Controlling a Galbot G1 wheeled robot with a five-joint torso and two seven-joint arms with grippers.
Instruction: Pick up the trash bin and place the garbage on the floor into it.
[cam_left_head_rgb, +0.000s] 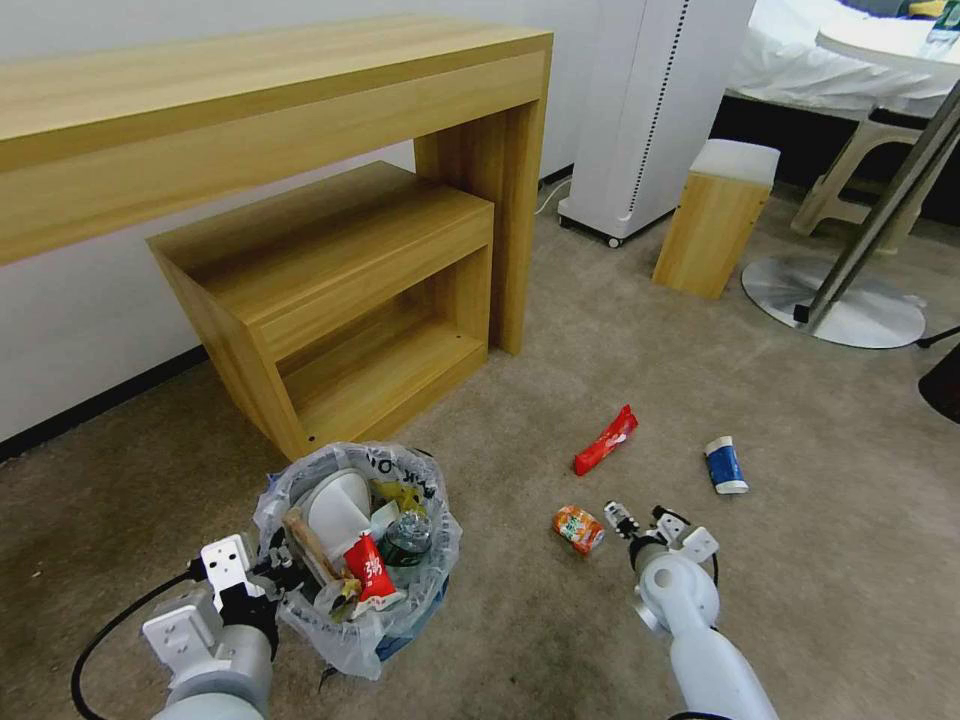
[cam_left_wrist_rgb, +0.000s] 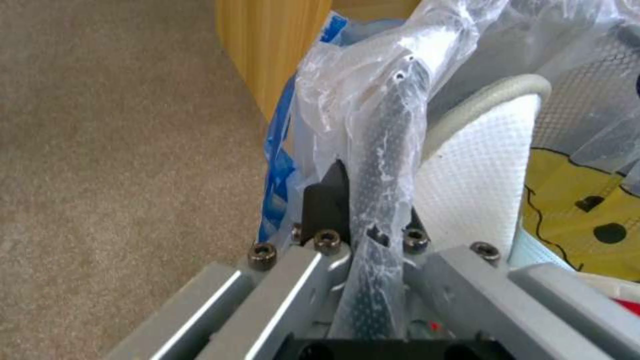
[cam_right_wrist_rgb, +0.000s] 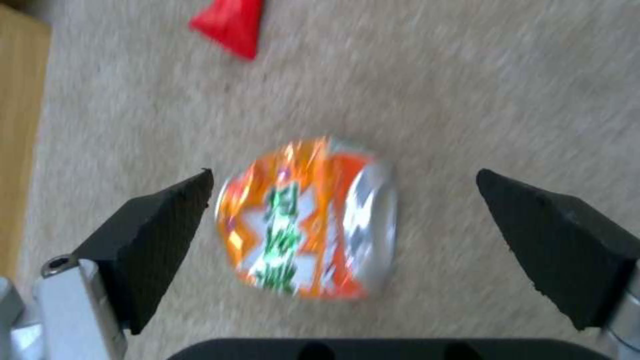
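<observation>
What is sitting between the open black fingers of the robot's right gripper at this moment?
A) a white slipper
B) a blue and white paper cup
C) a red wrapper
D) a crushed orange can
D: in the right wrist view the crushed orange can lies on the carpet between the spread fingers of the right gripper, while the red wrapper and the paper cup lie farther off.

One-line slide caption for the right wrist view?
Open right gripper poised above crushed orange-and-silver drink can on beige carpet.
</observation>
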